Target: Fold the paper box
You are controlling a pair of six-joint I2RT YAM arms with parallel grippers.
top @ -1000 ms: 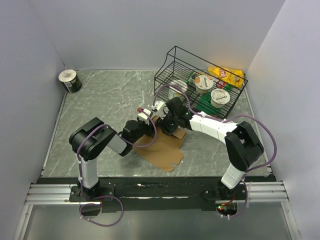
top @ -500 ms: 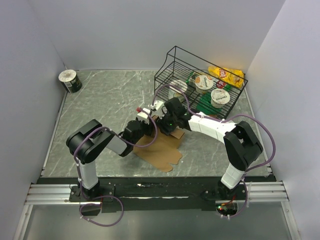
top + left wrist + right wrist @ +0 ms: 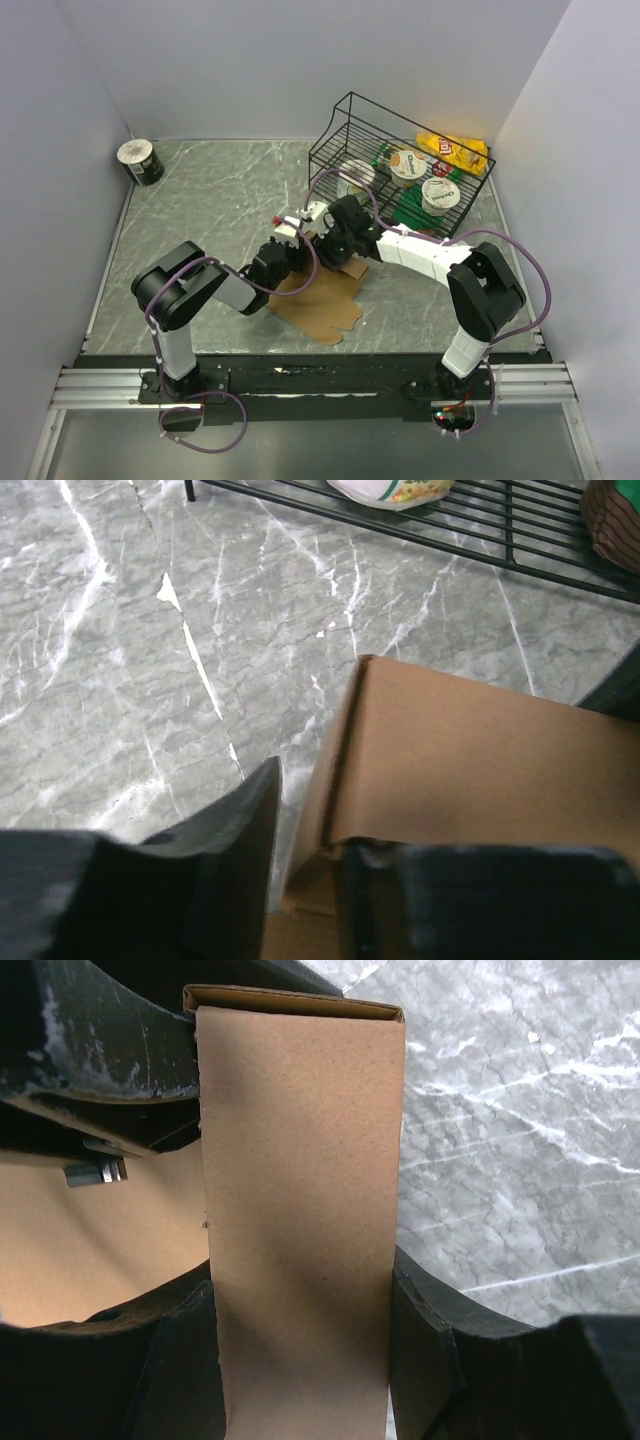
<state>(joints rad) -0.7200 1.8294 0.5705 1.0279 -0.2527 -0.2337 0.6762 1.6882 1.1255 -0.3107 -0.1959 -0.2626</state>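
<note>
The right gripper (image 3: 300, 1300) clamps a raised flap of the paper box (image 3: 320, 300), at six o'clock from mid-table, its twelve o'clock edge hidden. The left gripper (image 3: 305, 830) straddles another edge, grip unclear. Marble table (image 3: 200, 200), pale walls (image 3: 300, 60).

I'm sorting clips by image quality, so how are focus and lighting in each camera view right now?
Top view: even light, sharp, only soft shadows. Left wrist view: the table is crisp, the left hand dark and blurred up close. Right wrist view: the box grain is sharp, the right hand nearly black in shadow.
</note>
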